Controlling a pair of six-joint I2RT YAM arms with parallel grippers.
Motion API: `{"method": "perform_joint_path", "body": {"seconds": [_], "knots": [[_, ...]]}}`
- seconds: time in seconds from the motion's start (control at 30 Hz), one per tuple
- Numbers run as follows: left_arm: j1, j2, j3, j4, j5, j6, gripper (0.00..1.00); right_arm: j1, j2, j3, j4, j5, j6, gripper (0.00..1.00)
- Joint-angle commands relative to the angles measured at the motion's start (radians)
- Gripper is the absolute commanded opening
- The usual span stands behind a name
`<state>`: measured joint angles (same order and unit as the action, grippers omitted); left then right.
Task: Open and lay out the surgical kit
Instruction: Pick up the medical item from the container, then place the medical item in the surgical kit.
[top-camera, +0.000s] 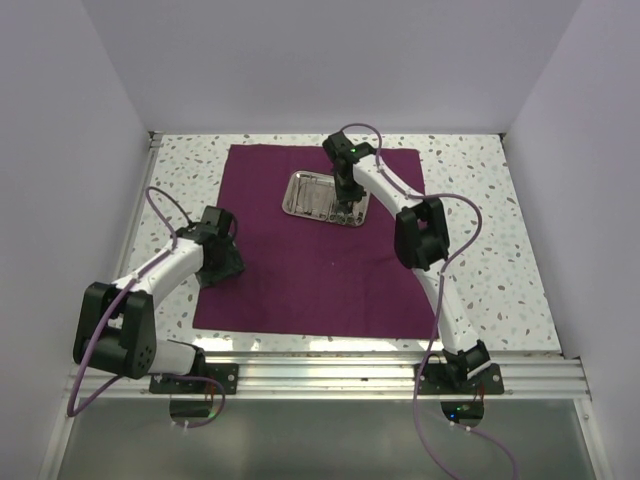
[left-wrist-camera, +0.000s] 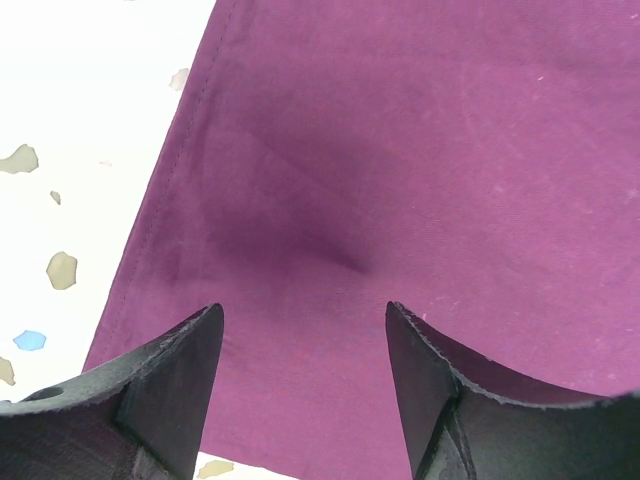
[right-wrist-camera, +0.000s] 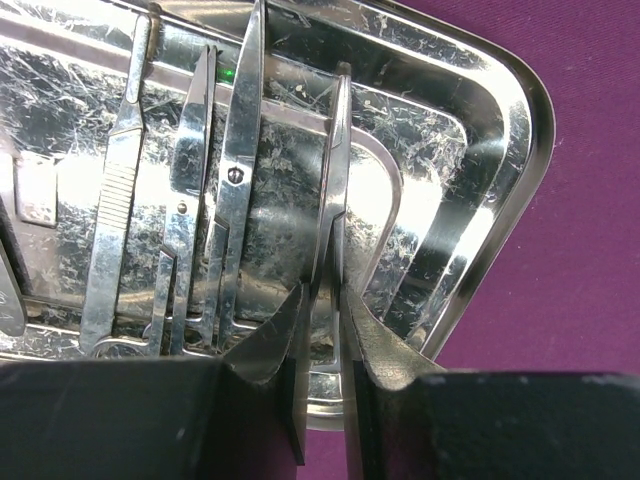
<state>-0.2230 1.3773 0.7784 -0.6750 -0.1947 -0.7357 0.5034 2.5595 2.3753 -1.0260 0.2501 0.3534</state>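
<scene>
- Two end effectors differ: the left end effector (left-wrist-camera: 302, 310) hovers wide over the purple cloth (left-wrist-camera: 400, 150) near its left hem, holding nothing.
- The right end effector (right-wrist-camera: 322, 300) pinches, jaws narrow, the rightmost thin steel instrument (right-wrist-camera: 336, 170) in the steel tray (right-wrist-camera: 520, 110), which sits toward the table (top-camera: 500, 250) far edge.
- Lift straight up, slowly; the neighbouring instruments (right-wrist-camera: 180, 200) lie close and could snag.
- Lay it on bare cloth beside the tray.

bright, even light; steel tray (right-wrist-camera: 487, 105) glares.
</scene>
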Motion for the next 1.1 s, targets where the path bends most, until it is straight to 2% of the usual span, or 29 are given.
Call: {"method": "perform_joint_path", "body": {"seconds": [0.0, 0.23, 0.37, 0.53, 0.6, 0.83, 0.9, 1.07], "knots": [[0.001, 0.003, 0.051, -0.005, -0.020, 0.030, 0.69, 0.004, 0.016, -0.056, -0.028, -0.031, -0.011, 0.00], [0.001, 0.026, 0.125, 0.029, -0.018, 0.056, 0.65, 0.004, -0.165, -0.021, -0.016, 0.005, -0.033, 0.00], [-0.001, 0.086, 0.226, 0.055, -0.009, 0.068, 0.65, 0.001, -0.306, -0.126, -0.006, 0.025, -0.034, 0.00], [-0.042, 0.211, 0.383, 0.075, -0.005, 0.078, 0.66, 0.003, -0.520, -0.385, 0.037, 0.006, -0.018, 0.00], [-0.067, 0.262, 0.490, 0.071, -0.011, 0.082, 0.67, 0.001, -0.582, -0.467, 0.032, -0.018, -0.002, 0.00], [-0.202, 0.530, 0.844, 0.069, 0.004, 0.076, 0.70, 0.004, -0.930, -1.077, 0.125, -0.098, 0.090, 0.00], [-0.216, 0.580, 0.904, 0.066, 0.021, 0.067, 0.70, 0.004, -0.970, -1.215, 0.154, -0.121, 0.108, 0.00], [-0.260, 0.752, 1.125, 0.011, 0.038, 0.081, 0.66, 0.004, -1.041, -1.381, 0.219, -0.187, 0.159, 0.00]]}}
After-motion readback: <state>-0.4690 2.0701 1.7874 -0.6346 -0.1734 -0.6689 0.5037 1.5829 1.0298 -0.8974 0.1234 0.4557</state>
